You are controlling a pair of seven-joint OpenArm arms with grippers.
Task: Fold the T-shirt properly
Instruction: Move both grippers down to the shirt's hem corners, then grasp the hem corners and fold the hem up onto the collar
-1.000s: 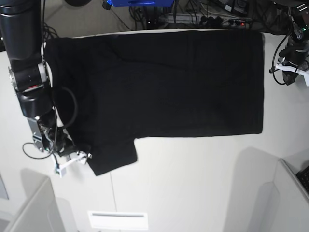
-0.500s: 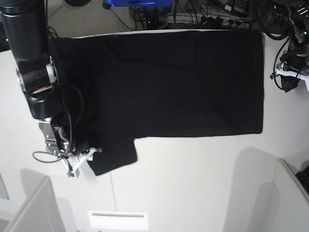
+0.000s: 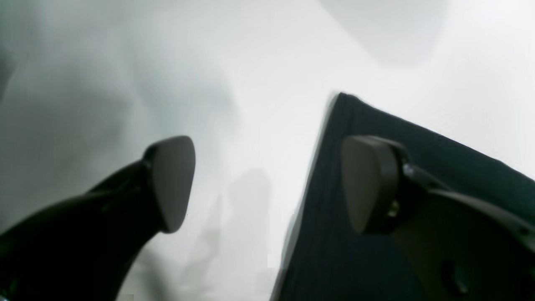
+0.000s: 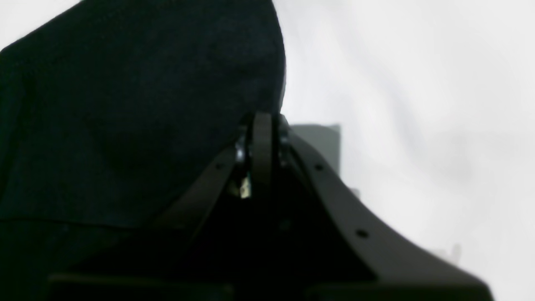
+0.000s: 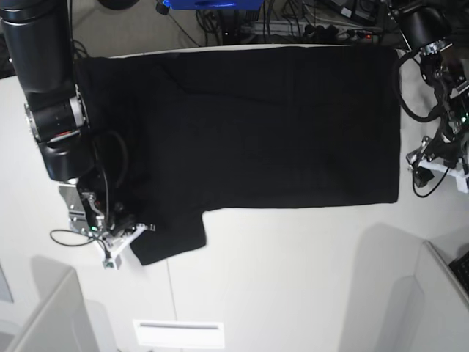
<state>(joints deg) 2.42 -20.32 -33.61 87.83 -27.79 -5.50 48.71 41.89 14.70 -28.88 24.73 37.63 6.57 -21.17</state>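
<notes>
A black T-shirt [image 5: 249, 125] is lying flat lengthwise across the white desk [image 5: 293, 293], the right hand [image 5: 123, 236] pinching shut at its sleeve edge while the left hand [image 5: 438, 163], jaws gaping empty, is hovering just beside the hem corner.

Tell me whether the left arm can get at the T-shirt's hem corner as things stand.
Probably yes. The left gripper is open, one finger over the T-shirt near its corner and the other over the bare table; nothing lies between.
</notes>
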